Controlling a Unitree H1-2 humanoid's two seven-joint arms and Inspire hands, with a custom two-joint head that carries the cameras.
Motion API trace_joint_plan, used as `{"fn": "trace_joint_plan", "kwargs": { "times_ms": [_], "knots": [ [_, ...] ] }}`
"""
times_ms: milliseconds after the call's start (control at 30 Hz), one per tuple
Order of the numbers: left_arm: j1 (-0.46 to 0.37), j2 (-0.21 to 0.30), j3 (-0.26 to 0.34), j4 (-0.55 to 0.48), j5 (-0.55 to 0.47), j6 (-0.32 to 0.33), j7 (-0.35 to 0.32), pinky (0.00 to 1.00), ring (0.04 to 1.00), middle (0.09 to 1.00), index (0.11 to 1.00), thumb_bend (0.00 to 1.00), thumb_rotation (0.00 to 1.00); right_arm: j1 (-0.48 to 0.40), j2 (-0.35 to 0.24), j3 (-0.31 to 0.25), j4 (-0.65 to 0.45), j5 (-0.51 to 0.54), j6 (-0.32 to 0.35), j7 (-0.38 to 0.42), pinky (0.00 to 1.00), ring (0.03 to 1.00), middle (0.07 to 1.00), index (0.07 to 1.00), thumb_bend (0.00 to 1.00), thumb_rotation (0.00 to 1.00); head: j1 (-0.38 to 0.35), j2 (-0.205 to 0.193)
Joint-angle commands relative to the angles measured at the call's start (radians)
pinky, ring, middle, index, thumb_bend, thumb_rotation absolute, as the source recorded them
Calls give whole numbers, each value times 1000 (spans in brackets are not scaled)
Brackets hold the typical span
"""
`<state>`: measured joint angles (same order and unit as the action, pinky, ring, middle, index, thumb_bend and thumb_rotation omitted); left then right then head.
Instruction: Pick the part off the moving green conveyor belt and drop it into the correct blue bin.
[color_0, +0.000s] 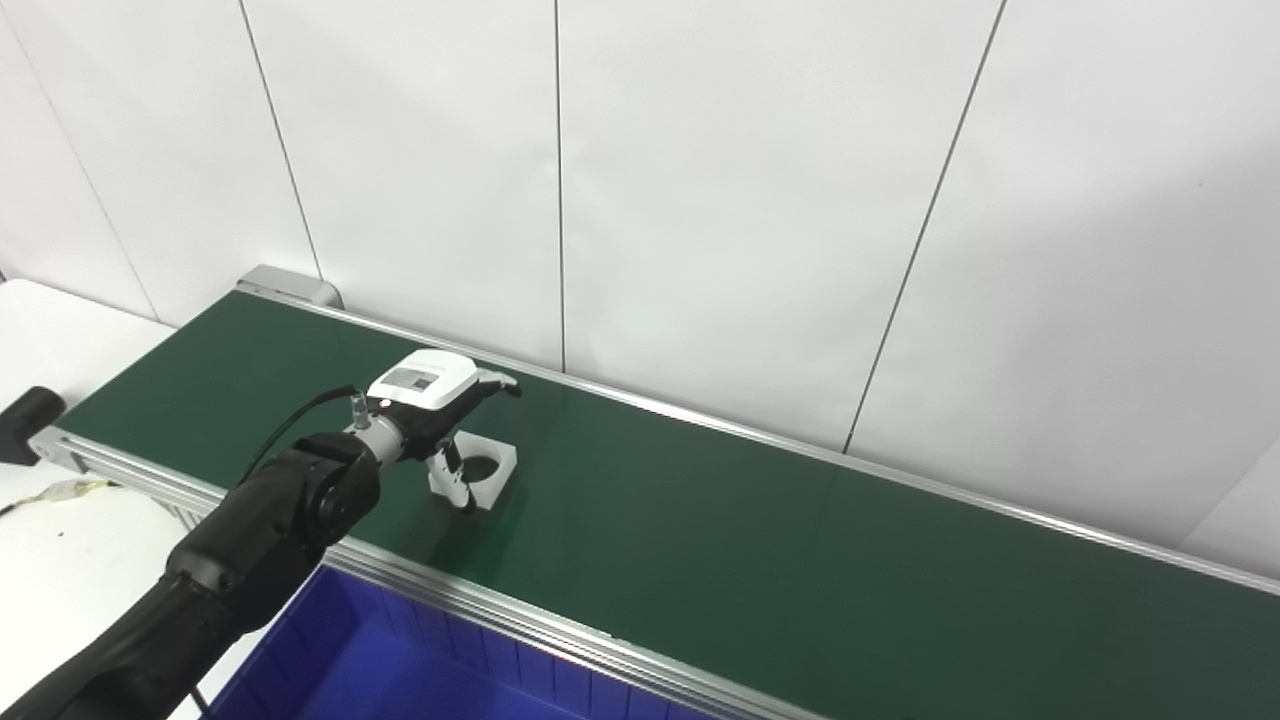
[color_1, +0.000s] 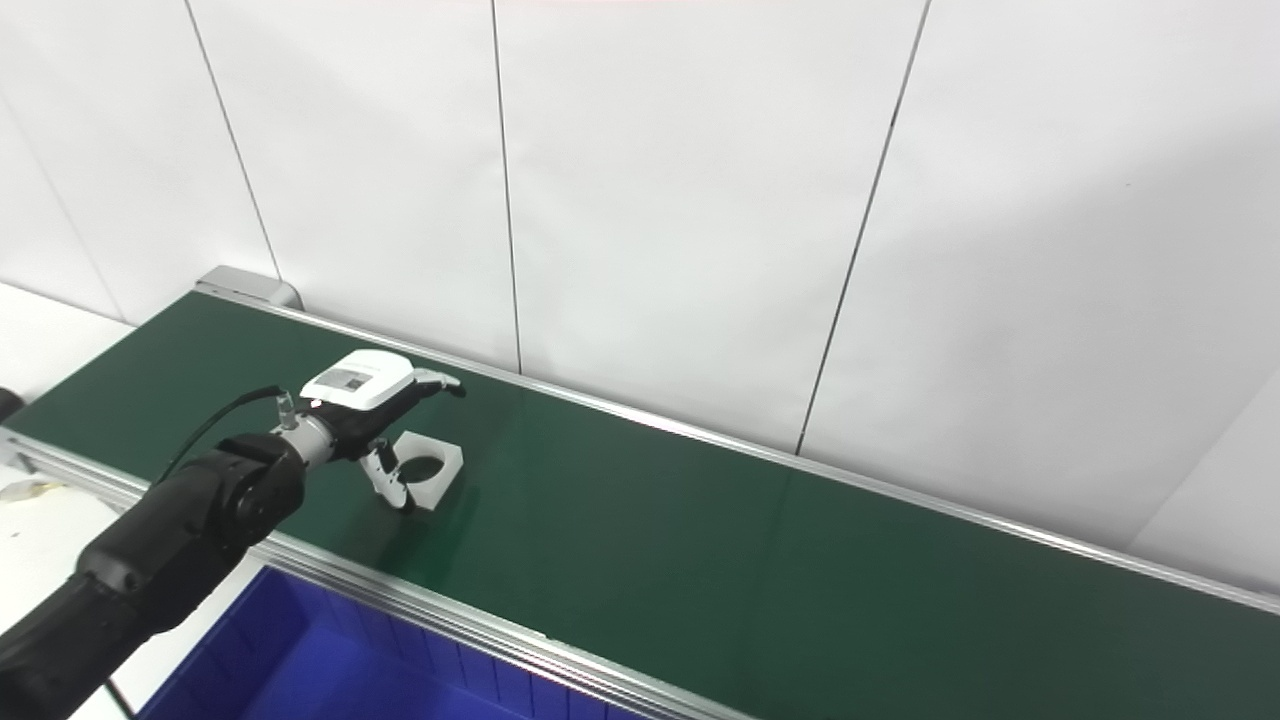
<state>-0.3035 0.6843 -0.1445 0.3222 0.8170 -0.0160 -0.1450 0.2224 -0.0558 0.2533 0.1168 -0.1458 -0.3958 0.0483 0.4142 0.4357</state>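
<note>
White part on the green belt, left hand over it.
Left hand hovers with fingers spread, thumb dipping beside the square white part, gripping nothing; conveyor belt runs rightward, blue bin below.

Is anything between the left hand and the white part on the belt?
Nothing visible. The left hand is right over the white part, thumb down at its near edge, fingers spread above it. Only bare belt lies around it.

White part — green belt — blue bin
</note>
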Motion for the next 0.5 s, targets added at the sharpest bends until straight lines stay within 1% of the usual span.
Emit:
{"fn": "trace_joint_plan", "kwargs": {
  "times_ms": [0,67,200,300,433,467],
  "knots": [
    [-59,38,-10,18,26,3,41,737,840,868,841,909,0,-4,5,-1,-37,9,-50,6,774,853,887,959,438,699,-3,3],
    [-76,34,-34,54,46,8,54,738,839,863,841,914,0,-2,6,-1,-41,6,-49,6,772,850,886,960,437,700,-2,3],
    [-110,27,-72,129,57,-4,79,734,821,853,836,932,0,0,11,0,-40,6,-53,4,766,848,886,964,438,698,-9,4],
    [-125,25,-100,157,65,0,83,735,813,845,838,933,0,1,10,0,-40,7,-56,5,766,850,888,970,437,701,-10,4],
    [-143,17,-131,204,65,9,95,734,813,861,843,947,0,-1,13,0,-36,10,-61,4,762,848,887,971,436,696,-15,6],
    [-149,14,-144,220,71,15,95,720,808,861,843,943,0,-1,13,0,-34,12,-63,4,761,848,887,973,436,694,-16,6]
  ]
}}
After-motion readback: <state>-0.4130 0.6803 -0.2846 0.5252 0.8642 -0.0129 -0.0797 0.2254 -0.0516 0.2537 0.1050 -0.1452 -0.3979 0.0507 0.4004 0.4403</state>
